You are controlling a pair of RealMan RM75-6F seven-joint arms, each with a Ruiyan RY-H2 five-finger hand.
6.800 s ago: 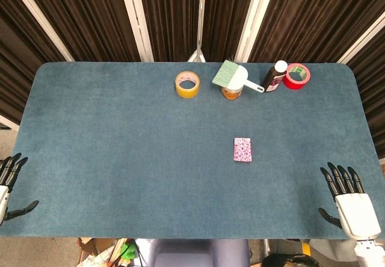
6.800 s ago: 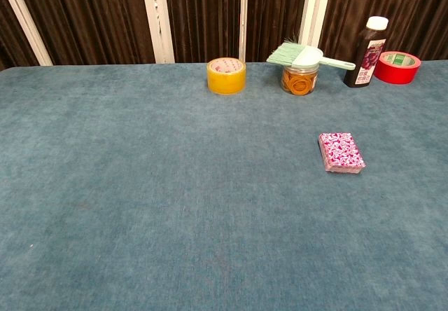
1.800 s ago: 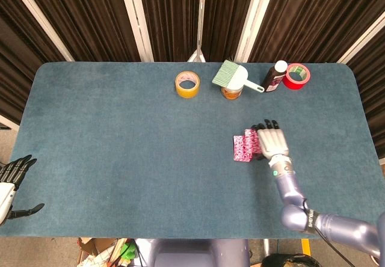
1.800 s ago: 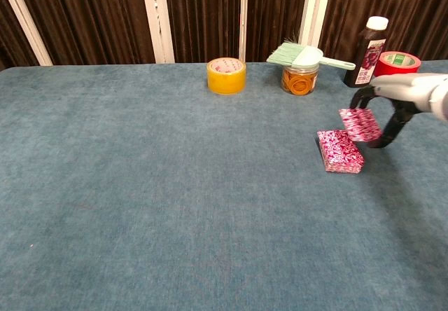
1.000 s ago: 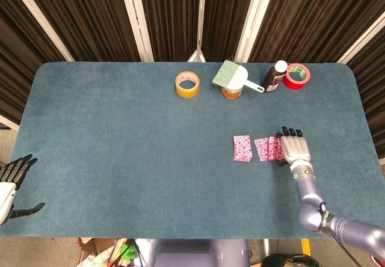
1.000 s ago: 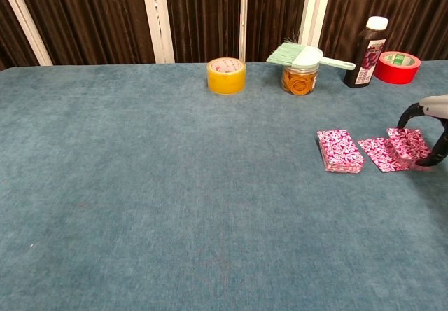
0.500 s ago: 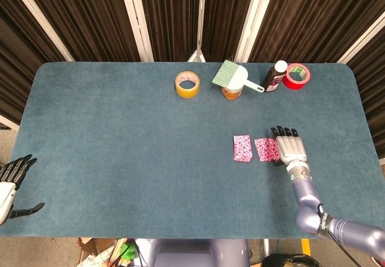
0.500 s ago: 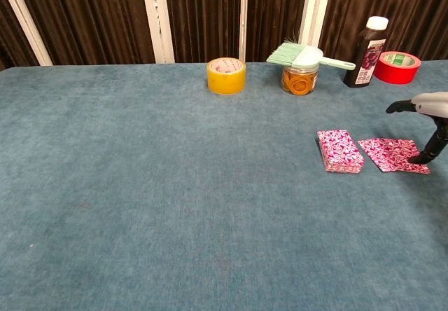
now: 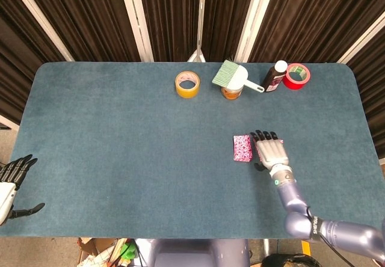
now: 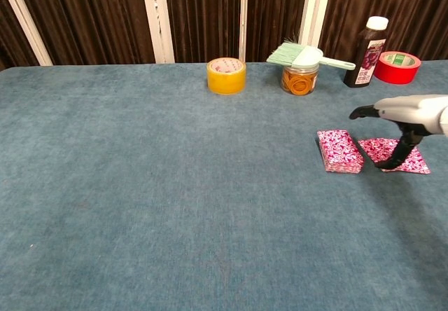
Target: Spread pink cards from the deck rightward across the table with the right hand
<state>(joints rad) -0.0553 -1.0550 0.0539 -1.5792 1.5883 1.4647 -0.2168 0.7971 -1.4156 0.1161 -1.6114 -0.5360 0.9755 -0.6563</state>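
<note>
The pink patterned deck (image 9: 242, 148) lies right of the table's middle, and the chest view shows it as a low stack (image 10: 340, 150). Just right of it, pink cards (image 10: 414, 162) lie flat, overlapping on the cloth. My right hand (image 9: 271, 152) hovers over those cards with its fingers stretched flat and apart, holding nothing. From the chest view the right hand (image 10: 407, 109) is above the cards, with its thumb pointing down at them. The head view hides most of the loose cards under the hand. My left hand (image 9: 12, 181) rests open off the table's near left edge.
Along the far edge stand a yellow tape roll (image 9: 187, 84), a green brush lying on a jar (image 9: 231, 77), a dark bottle (image 9: 276, 76) and a red tape roll (image 9: 296, 75). The blue cloth table (image 9: 120, 147) spreads wide to the left.
My right hand has moved left, back from the right end of the laid cards toward the deck. The loose cards stay beside the deck. The left hand is unchanged.
</note>
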